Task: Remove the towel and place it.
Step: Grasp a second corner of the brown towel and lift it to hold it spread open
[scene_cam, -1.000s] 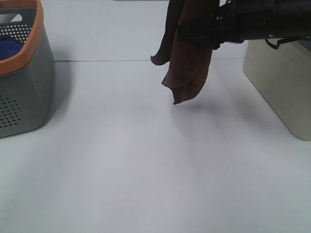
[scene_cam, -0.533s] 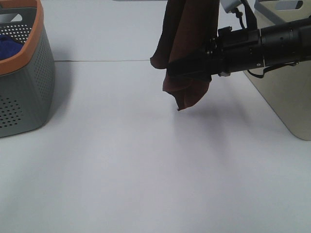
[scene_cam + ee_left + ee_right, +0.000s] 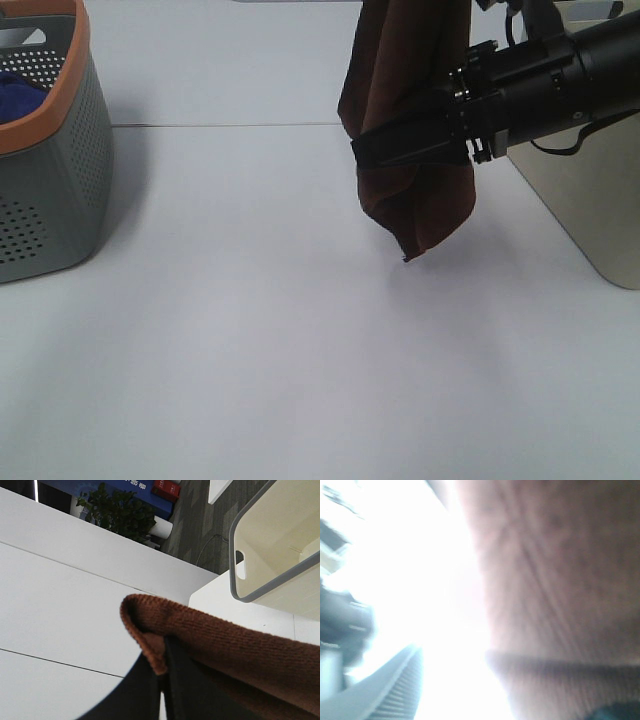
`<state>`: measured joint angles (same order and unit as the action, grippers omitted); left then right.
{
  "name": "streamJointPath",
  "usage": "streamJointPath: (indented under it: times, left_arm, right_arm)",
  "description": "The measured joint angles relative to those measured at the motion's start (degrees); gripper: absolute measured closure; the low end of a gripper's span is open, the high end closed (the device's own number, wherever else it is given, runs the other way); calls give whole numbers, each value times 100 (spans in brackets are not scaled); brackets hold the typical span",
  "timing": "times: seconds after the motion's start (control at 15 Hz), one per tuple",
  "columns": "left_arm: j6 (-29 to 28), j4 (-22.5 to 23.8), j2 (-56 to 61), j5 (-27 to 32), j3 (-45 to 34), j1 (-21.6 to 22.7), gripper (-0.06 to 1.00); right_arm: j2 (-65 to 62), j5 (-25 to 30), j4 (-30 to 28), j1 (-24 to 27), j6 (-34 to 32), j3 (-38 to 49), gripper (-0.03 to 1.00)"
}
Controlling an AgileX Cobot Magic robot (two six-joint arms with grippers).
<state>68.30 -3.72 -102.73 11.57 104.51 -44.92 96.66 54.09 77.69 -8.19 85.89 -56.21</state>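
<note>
The dark brown towel point(image 3: 400, 60) hangs bunched in the air at the back right of the table, and its lowest corner ends a little above the surface. Its top runs out of the frame. In the left wrist view the towel point(image 3: 225, 640) is folded over my left gripper point(image 3: 165, 652), which is shut on it. My right gripper point(image 3: 365, 150) reaches in from the right and lies across the middle of the towel. Its jaws are open, but I cannot tell how far or whether they are moving. The right wrist view is a blur, its right half filled by the towel point(image 3: 560, 570).
A grey perforated basket with an orange rim point(image 3: 50, 180) stands at the left edge with a blue cloth point(image 3: 15, 95) inside. A cream bin point(image 3: 590, 190) stands at the right, just behind the right arm; its rim point(image 3: 232, 555) shows in the left wrist view.
The right arm has dropped lower and tilted. The towel has shifted right and down, so its lowest corner hangs closer to the table.
</note>
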Motion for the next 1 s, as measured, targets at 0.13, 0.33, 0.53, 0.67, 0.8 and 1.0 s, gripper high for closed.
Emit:
streamJointPath:
  times: [0.13,0.33,0.53,0.67,0.8,1.0]
  left_arm:
    - [0,6,0,0,0,0,94]
    - [0,6,0,0,0,0,94]
    - [0,6,0,0,0,0,94]
    - [0,6,0,0,0,0,94]
    - [0,6,0,0,0,0,94]
    - [0,6,0,0,0,0,94]
  right_arm:
    - [0,132,0,0,0,0,45]
    - [0,-11,-453,0,-229,0,55]
    - [-6,69,-791,0,-619,0,71]
    - [-74,138,-877,0,-659,0,72]
    - [-298,46,-945,0,-665,0,72]
    - [-814,-74,-1100,0,-756,0,72]
